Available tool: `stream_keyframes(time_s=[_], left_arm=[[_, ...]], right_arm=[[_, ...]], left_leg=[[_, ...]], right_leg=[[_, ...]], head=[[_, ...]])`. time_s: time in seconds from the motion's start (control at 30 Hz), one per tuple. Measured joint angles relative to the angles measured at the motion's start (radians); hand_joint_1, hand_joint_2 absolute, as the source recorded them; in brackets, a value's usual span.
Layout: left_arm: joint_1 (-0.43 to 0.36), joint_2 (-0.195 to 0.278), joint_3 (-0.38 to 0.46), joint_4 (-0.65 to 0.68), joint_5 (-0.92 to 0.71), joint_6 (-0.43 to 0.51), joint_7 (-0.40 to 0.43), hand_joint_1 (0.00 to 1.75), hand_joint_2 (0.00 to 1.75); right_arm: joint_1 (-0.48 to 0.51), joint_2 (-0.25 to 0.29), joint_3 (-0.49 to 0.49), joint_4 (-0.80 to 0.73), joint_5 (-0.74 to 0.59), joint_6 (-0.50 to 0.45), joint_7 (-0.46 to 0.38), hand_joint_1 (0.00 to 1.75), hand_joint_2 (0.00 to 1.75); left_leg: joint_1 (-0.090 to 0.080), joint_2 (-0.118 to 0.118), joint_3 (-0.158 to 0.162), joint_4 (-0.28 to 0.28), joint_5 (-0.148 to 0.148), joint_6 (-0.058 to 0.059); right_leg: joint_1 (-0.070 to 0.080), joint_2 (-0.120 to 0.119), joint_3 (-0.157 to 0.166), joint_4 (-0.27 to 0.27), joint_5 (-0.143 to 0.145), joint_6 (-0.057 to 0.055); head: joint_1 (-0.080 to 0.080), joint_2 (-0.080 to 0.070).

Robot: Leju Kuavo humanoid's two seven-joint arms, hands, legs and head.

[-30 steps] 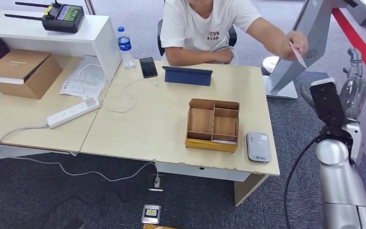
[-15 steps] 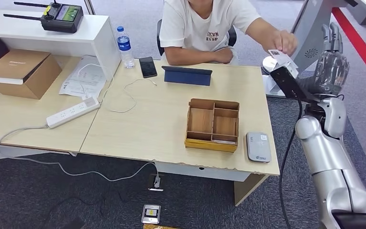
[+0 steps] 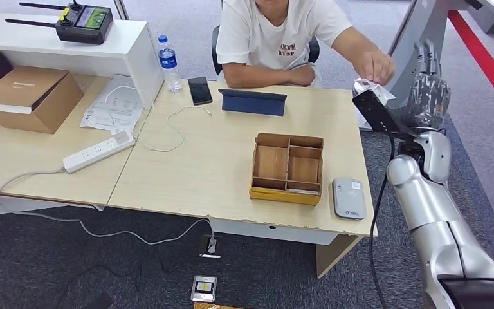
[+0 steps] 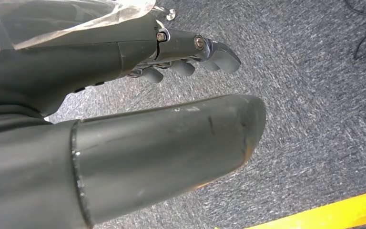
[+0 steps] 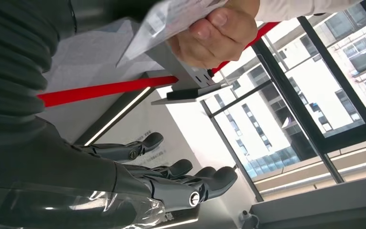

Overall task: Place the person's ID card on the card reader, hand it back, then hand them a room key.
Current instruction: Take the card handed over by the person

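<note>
At upper right, the right robot hand (image 3: 428, 90) was raised, fingers spread and empty, beside the person's hand (image 3: 374, 65) holding the ID card (image 3: 367, 84). The left robot hand (image 4: 171, 62) hung released over carpet.

Person's white T-shirt (image 3: 276, 29): small chest print, two lines, too blurred to read for sure. Grey card reader (image 3: 349, 197): small blue logo + marks, illegible. Paper sheet (image 3: 117, 103) by power strip: printed txt, too small to read

Light wood bench (image 3: 193, 174) on dark grey carpet (image 3: 51, 264); red floor stripe (image 3: 489, 61) beyond the raised hand; large daylit windows (image 5: 310, 81) ahead of it.
</note>
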Motion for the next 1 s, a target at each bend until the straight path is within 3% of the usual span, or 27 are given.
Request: stream_keyframes(time_s=[0.57,1.0], left_arm=[[0.0,0.0,0.0,0.0,0.0,0.0,0.001,0.0,0.0],[0.003,0.0,0.0,0.0,0.022,0.001,0.016,0.0,0.0]], right_arm=[[-0.002,0.022,0.004,0.025,-0.027,0.042,-0.008,1.75,1.75],[0.01,0.013,0.006,0.02,-0.126,0.183,0.026,1.75,1.75]], left_leg=[[0.0,0.0,0.0,0.0,0.0,0.0],[0.0,0.0,0.001,0.0,0.0,0.0]], right_leg=[[0.0,0.0,0.0,0.0,0.0,0.0],[0.0,0.0,0.0,0.0,0.0,0.0]], head=[[0.0,0.0],[0.0,0.0]])
